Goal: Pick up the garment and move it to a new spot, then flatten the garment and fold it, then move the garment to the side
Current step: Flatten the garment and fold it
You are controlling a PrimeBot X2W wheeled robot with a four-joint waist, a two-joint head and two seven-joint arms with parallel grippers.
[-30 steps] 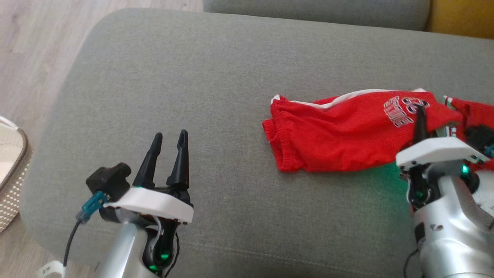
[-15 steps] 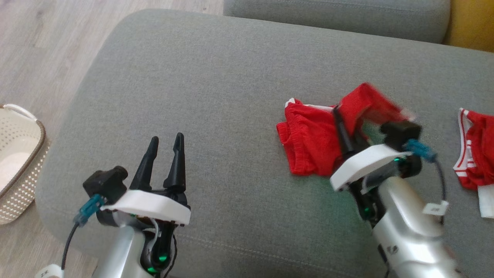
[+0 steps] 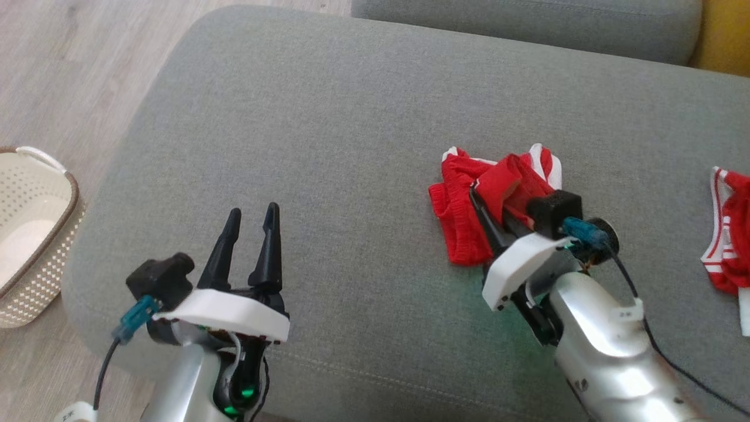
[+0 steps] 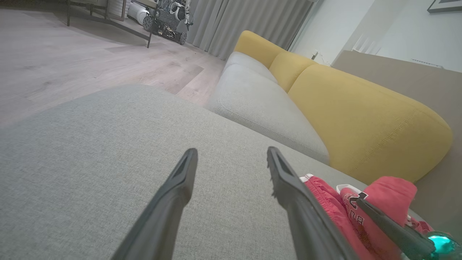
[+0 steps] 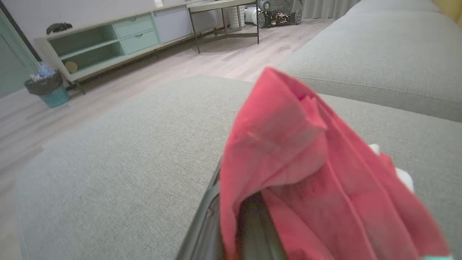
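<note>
The garment (image 3: pixel 460 234) is a red jersey piece with white trim, bunched on the grey sofa seat (image 3: pixel 351 146). My right gripper (image 3: pixel 477 195) is shut on a fold of it, holding that fold lifted over the part still lying flat. In the right wrist view the red cloth (image 5: pixel 288 155) drapes over my fingers (image 5: pixel 205 224) and hides their tips. My left gripper (image 3: pixel 252 212) hovers open and empty over bare seat, well to the left. The left wrist view shows its spread jaws (image 4: pixel 231 153), with the garment (image 4: pixel 393 195) and the right gripper's finger (image 4: pixel 389 224) at the lower right.
Another red and white cloth (image 3: pixel 726 258) lies at the seat's right edge. A cream perforated basket (image 3: pixel 35 234) stands on the wood floor to the left. A yellow backrest (image 4: pixel 361 119) runs behind the seat. Bare seat stretches between the two grippers.
My right gripper has swung left with the garment's right part, folding it over the left part. The head camera has shifted as well. The left gripper has stayed put.
</note>
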